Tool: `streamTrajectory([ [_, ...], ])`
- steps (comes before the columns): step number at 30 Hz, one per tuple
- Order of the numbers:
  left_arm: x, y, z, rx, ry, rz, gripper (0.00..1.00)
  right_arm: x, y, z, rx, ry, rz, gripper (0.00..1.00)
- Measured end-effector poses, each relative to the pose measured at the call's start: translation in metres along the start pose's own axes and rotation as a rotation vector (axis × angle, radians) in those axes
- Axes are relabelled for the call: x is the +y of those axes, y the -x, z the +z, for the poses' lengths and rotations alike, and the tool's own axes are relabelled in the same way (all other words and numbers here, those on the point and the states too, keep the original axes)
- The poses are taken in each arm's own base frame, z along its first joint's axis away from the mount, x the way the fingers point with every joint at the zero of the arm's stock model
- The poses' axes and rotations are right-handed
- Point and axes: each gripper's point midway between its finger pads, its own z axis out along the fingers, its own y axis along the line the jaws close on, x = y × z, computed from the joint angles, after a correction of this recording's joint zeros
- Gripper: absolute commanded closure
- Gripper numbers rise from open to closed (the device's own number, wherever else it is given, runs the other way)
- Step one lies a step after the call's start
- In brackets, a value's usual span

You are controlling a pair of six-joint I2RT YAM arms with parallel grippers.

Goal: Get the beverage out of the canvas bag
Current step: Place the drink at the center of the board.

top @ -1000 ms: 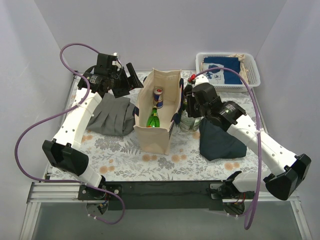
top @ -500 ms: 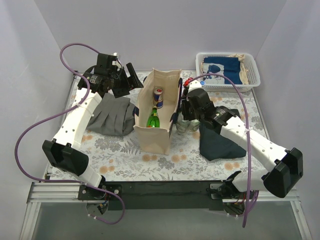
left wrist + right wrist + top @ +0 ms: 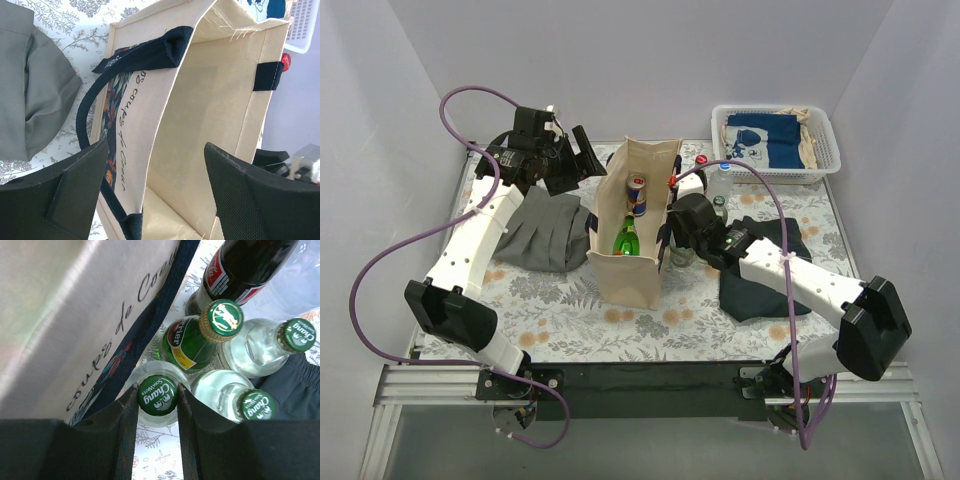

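I read this as the set-down of one drink outside the bag point(image 3: 632, 265), not a pick from inside it. The bag stands open at the centre of the overhead frame. Inside it I see a can point(image 3: 636, 193) and a green bottle point(image 3: 626, 238), so the job is not done.

My right gripper point(image 3: 157, 395) sits just right of the bag, low against its side. On the wrist view its two fingers are closed against the green cap of a soda bottle point(image 3: 150, 412), one on each side. That bottle stands on the table point(image 3: 550, 300) among other bottles packed tightly around it, including a green one with a gold-rimmed green cap point(image 3: 200, 337) and two clear ones. I cannot tell whether its base already bears on the table.

My left gripper point(image 3: 582, 155) hangs at the upper left corner of the bag with its jaws wide apart and nothing in them. On its wrist view the bag's near wall and navy handle point(image 3: 145, 55) lie between the fingers, but I cannot tell whether they touch the cloth.

Next I would let go of the cap and lift straight up, since any sideways drift would knock the neighbours. Then I would pinch the rim with the left to steady the bag and send the right in for the green bottle or the can.
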Motion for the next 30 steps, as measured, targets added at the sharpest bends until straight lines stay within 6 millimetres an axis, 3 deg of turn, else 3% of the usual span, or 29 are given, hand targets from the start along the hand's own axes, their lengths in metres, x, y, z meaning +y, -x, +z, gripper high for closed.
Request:
streamTrajectory([
  [4, 0.000, 0.000, 0.000, -0.002, 0.002, 0.002, 0.24, 0.002, -0.010, 0.008, 0.001, -0.027, -0.025, 0.99],
  [12, 0.001, 0.001, 0.000, -0.005, 0.004, 0.003, 0.24, -0.002, -0.007, 0.012, -0.038, -0.065, -0.004, 0.98],
  [16, 0.001, 0.001, 0.001, -0.003, 0.007, 0.003, 0.24, -0.002, -0.008, 0.012, -0.035, -0.070, 0.005, 0.84],
  [17, 0.001, 0.001, 0.001, -0.003, 0.006, 0.003, 0.24, -0.003, -0.008, 0.011, -0.033, -0.070, 0.007, 0.74],
  [20, 0.001, 0.001, 0.002, -0.002, 0.007, 0.003, 0.24, -0.004, -0.010, 0.008, -0.023, -0.073, 0.021, 0.58],
  [23, 0.002, 0.001, 0.002, 0.000, 0.008, 0.002, 0.24, -0.007, -0.014, 0.003, -0.007, -0.080, 0.027, 0.48],
  [30, 0.003, 0.000, 0.005, 0.005, 0.012, 0.001, 0.24, -0.012, 0.007, -0.009, -0.062, -0.092, 0.067, 0.45],
])
